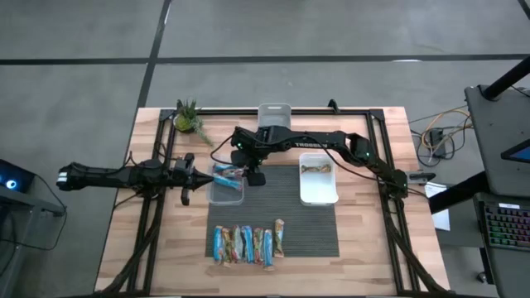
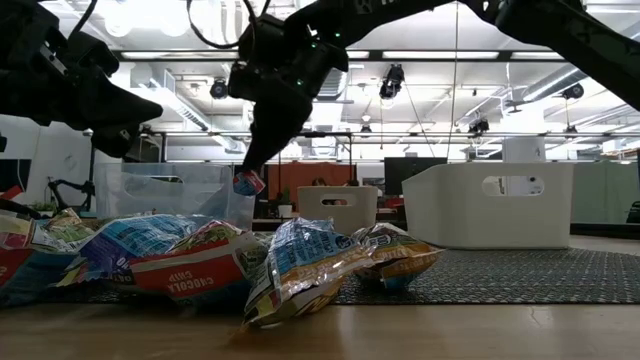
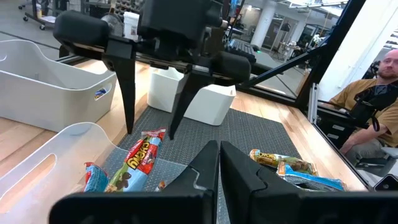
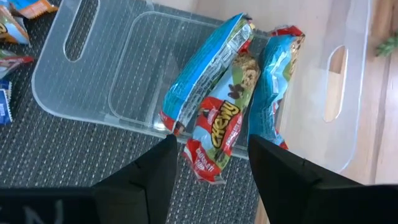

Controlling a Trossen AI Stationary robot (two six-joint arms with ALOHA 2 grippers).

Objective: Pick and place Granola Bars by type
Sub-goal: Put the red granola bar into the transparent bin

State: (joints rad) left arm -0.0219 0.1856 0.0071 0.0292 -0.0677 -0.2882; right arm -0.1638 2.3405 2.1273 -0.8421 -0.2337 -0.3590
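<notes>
The left hand [image 1: 192, 176], its dark fingers pressed together and empty, hovers beside a clear plastic bin [image 1: 227, 195] holding three glossy crinkled bars [image 4: 214, 109]. The right hand [image 1: 252, 175] hangs above that bin's edge, fingers spread, apparently gripping nothing. A white bin [image 1: 318, 189] on the right holds one brownish bar [image 1: 315, 169]. Seven slim, shiny Granola Bars [image 1: 248, 244] lie in a row on the ribbed grey mat [image 1: 319, 230] covering the pale wooden surface [image 1: 141, 240]. Grey concrete floor surrounds the rig.
</notes>
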